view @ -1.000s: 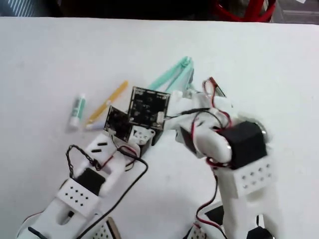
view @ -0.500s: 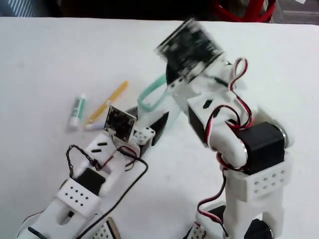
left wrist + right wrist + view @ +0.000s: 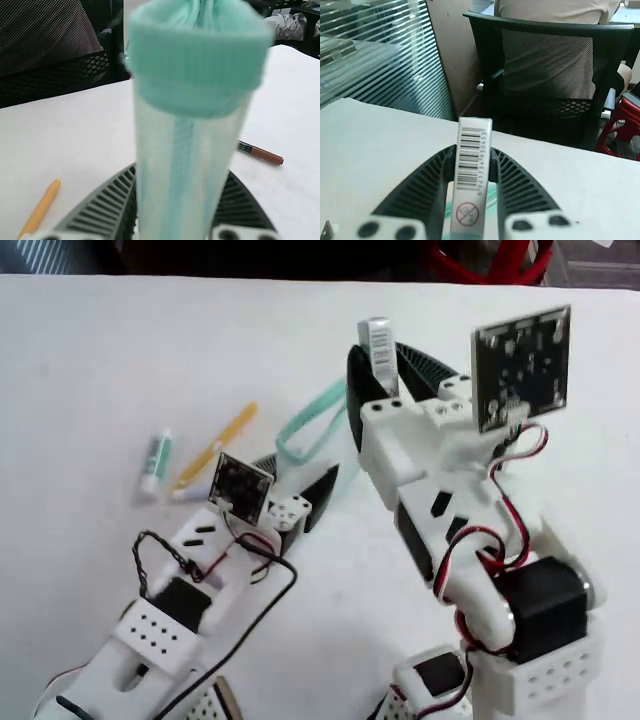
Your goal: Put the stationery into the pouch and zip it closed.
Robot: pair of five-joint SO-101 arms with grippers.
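Observation:
The mint green pouch (image 3: 192,125) stands between the jaws of my left gripper (image 3: 185,175), which is shut on it. From above, its mint edge (image 3: 310,420) curves out past my left gripper (image 3: 298,472). My right gripper (image 3: 388,365) is raised above the table beyond the pouch, shut on a white barcoded stick (image 3: 378,343). The stick (image 3: 470,165) rises upright from between the black jaws of the right gripper (image 3: 472,150), with the pouch (image 3: 494,196) below it. A yellow pencil (image 3: 215,445) and a green-and-white glue stick (image 3: 154,462) lie left of the pouch.
A brown pen (image 3: 260,152) lies on the white table (image 3: 100,350) to one side of the pouch. A small pale item (image 3: 188,493) rests by the pencil's near end. Black mesh chairs (image 3: 545,85) stand beyond the table's far edge.
My right arm has lifted off the pouch and swung up and to the right, carrying the white barcoded stick. The left arm and the pouch have stayed put.

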